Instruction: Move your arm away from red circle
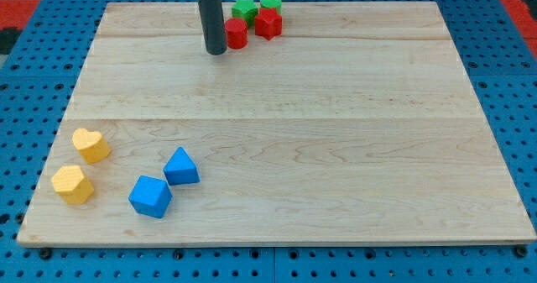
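The red circle (236, 33) is a small red cylinder near the view's top, left of centre. My tip (216, 51) stands just left of it and slightly lower, very close to it or touching its left side. A red star-like block (268, 23) sits right of the red circle. A green star-like block (245, 9) and a green round block (270, 2) sit behind them at the board's top edge.
The wooden board (336, 132) lies on a blue pegboard. At the view's lower left are a yellow heart block (91, 144), a yellow hexagon block (72, 184), a blue triangular block (180, 166) and a blue angular block (150, 196).
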Controlling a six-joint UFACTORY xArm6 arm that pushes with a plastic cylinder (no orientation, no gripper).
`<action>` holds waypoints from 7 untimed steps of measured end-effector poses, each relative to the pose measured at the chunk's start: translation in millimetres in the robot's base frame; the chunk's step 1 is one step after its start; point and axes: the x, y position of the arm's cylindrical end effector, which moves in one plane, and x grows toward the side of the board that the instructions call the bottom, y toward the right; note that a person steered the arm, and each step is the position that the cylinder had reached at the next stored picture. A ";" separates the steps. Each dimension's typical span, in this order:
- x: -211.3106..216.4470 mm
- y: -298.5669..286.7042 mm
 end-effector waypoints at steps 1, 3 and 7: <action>-19.6 20.2; -15.6 24.4; 13.1 -104.8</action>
